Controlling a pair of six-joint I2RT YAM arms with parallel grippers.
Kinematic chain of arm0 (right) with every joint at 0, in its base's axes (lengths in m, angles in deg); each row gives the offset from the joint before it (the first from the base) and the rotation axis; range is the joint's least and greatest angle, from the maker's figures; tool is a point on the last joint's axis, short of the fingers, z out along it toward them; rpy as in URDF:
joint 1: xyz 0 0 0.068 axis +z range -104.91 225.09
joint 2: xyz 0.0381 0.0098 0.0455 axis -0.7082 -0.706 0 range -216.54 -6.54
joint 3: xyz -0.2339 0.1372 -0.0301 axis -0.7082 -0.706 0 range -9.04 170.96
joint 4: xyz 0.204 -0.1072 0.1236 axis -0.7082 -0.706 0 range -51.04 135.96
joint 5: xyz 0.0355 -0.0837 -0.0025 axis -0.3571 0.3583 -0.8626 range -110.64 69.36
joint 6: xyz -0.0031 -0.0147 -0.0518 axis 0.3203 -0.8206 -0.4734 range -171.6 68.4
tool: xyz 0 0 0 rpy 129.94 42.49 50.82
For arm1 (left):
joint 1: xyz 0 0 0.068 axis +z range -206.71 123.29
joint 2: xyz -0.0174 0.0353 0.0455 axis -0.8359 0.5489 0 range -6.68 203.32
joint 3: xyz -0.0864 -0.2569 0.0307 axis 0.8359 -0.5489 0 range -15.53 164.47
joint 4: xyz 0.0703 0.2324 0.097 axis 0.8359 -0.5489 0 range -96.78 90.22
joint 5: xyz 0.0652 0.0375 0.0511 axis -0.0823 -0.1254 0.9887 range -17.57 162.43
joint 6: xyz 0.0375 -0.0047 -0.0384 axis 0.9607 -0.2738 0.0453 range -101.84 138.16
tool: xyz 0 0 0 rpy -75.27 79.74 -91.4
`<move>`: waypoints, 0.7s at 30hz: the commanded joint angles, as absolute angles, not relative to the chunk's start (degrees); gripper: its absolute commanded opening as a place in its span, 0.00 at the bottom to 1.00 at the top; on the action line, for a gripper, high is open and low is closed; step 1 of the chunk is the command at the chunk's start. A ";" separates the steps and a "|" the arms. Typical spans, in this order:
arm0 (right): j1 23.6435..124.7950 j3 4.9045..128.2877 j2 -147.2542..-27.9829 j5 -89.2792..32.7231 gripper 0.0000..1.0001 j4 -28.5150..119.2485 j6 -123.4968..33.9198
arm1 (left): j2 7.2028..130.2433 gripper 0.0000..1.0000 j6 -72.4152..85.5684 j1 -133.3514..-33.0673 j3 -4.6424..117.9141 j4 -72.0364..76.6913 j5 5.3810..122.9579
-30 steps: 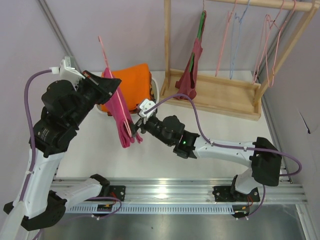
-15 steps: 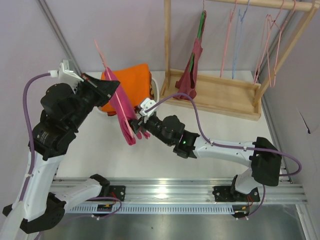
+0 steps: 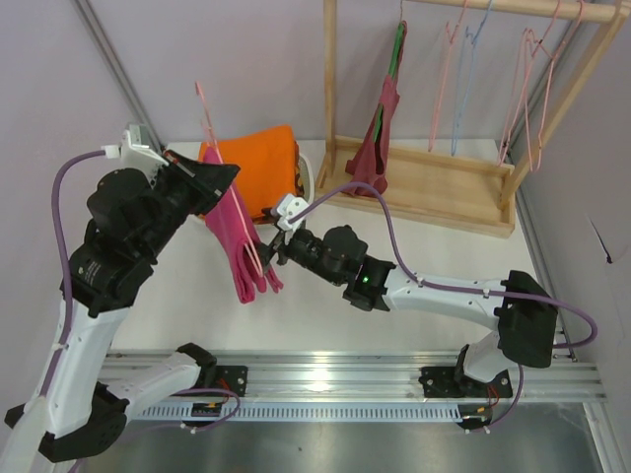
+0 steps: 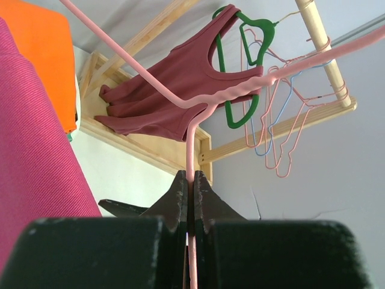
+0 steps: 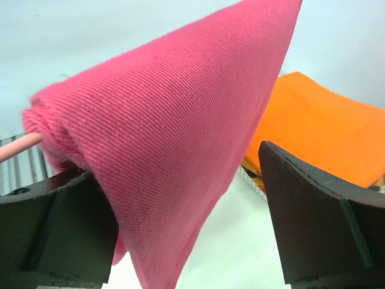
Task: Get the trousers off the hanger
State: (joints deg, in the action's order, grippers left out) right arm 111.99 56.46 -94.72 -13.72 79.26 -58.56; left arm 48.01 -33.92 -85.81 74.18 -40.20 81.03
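Right gripper (image 3: 272, 258) sits open around the lower trousers (image 3: 237, 251), likely positioned to pull them off. Left gripper (image 4: 191, 195) clamps the pink wire hanger (image 4: 191, 144) above the bench (image 3: 325, 320) so the trousers hang free. Orange folded cloth (image 3: 261, 168) lies behind.

trousers (image 5: 180, 132): matt twill cloth | hanger (image 4: 190, 150): smooth coated wire | rack (image 3: 424, 187): pale bare wood
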 commanded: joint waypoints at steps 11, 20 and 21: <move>111.45 59.25 -95.83 -11.32 0.90 89.29 -52.83 | 45.26 0.00 -34.84 -85.71 74.91 -28.96 78.32; 111.45 61.45 -96.45 -11.50 0.55 88.76 -53.98 | 45.88 0.00 -34.58 -85.63 73.50 -27.99 76.38; 111.54 61.62 -96.45 -11.41 0.50 88.68 -53.98 | 45.79 0.00 -34.58 -85.71 73.33 -28.08 76.56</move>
